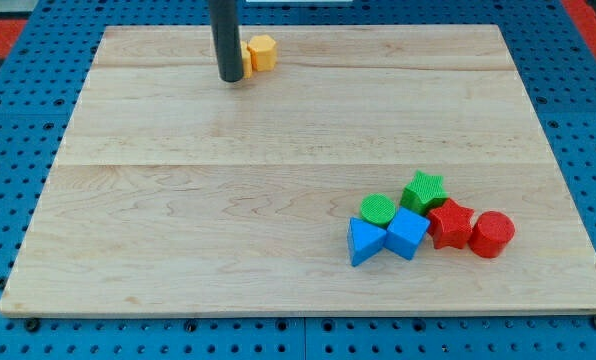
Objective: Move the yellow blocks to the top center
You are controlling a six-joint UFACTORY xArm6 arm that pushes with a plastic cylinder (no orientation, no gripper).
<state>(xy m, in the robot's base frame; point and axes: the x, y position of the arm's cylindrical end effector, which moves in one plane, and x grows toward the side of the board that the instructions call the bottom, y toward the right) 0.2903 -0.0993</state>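
1. At the view's top, left of centre: rod standing on the wooden board [178, 200], my tip [231, 79] planted just at the left flank of the yellow blocks [258, 53]. No jaws on this rig, so nothing spread, pressed together or pinching; only a bare tip against the wood.
2. Immediately right of the tip: what looked like two yellow pieces side by side, the nearer one partly hidden behind the rod, the farther one a yellow hexagon [263, 51]. Shape of the hidden one impossible to tell. Both sat near the board's top edge, a little left of its middle.
3. Judged as the step in hand: nudging the pair rightward along the top edge. Best done with a slow, level shove through the middle of the near piece, kept parallel to the edge, so neither piece spins off or slips over the rim.
4. Far to the lower right, well apart from the work: blue triangle [365, 241], green cylinder [378, 209], blue cube [408, 233], green star [424, 190], red star [450, 223], red cylinder [492, 234], huddled together and of no concern for this push.
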